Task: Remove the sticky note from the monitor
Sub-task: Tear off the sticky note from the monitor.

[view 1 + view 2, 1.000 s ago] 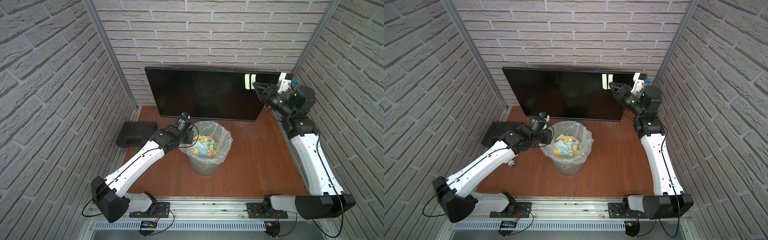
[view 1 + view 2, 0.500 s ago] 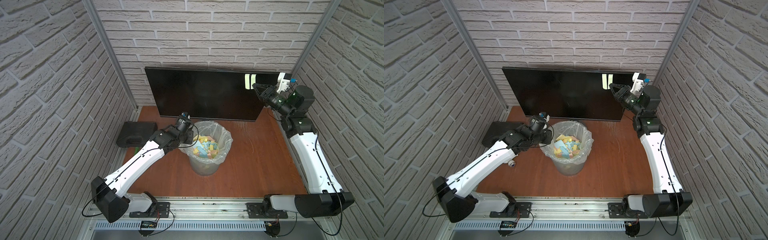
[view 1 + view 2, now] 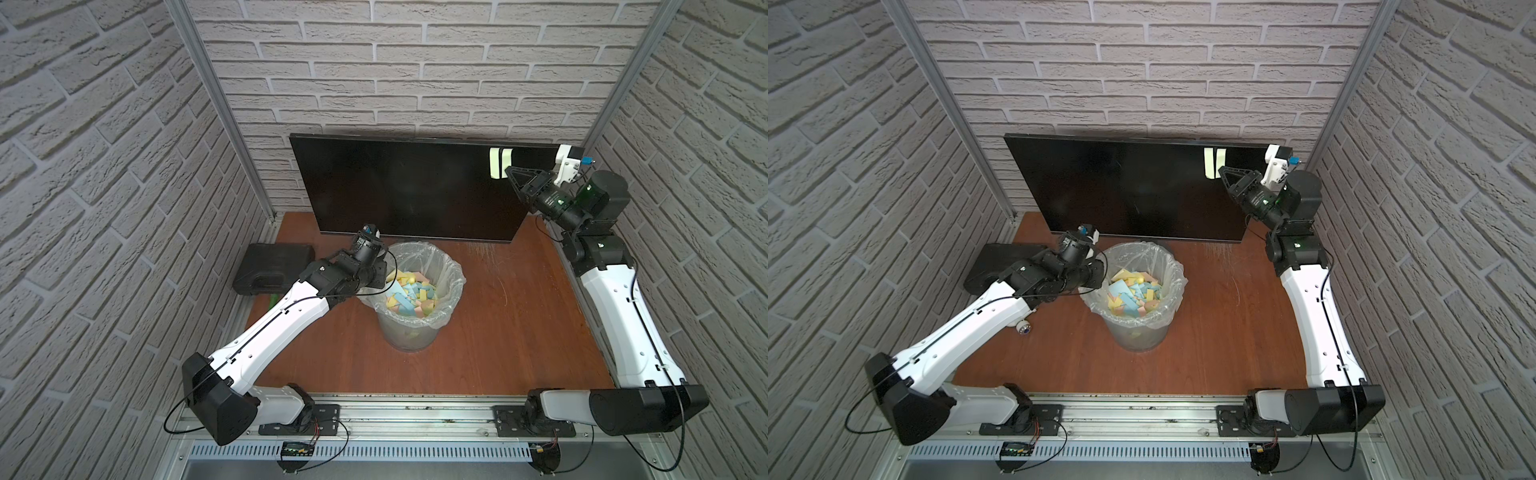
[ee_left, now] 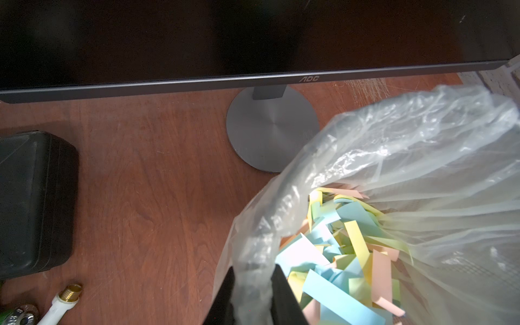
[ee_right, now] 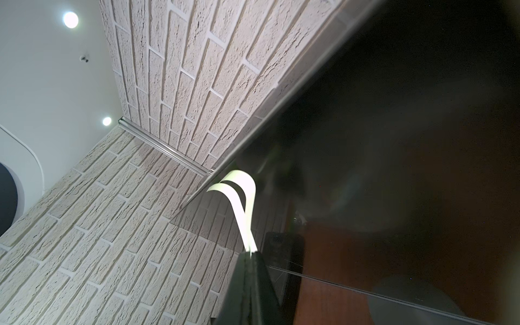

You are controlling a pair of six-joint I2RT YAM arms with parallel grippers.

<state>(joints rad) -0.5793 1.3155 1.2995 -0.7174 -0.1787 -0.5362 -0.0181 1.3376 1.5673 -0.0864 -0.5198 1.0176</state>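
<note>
Brown wood table (image 3: 519,332): reddish top between white brick-pattern walls, with both arms mounted along its near edge.
monitor (image 3: 407,187): stands upright at the back of the table on a round grey foot (image 4: 271,129), its dark glossy screen facing the arms.
bin (image 3: 451,272): mid-table, just in front of the monitor; lined with a clear bin liner (image 4: 394,146) and holding many yellow, blue and pink paper slips (image 4: 351,253).
black case (image 3: 272,268): lies flat at the table's left edge, apart from the bin.
left pincer (image 4: 251,284): at the bin's left rim, jaws apart, with a fold of the bin liner between them.
right pincer (image 5: 251,254): up at the screen's upper right corner, tips pressed together on the lower edge of the sticky note (image 5: 251,194).
sticky note (image 3: 494,164): pale yellow-green; its top end sits on the screen near that upper right corner, and the rest curls off the glass into the right pincer.
</note>
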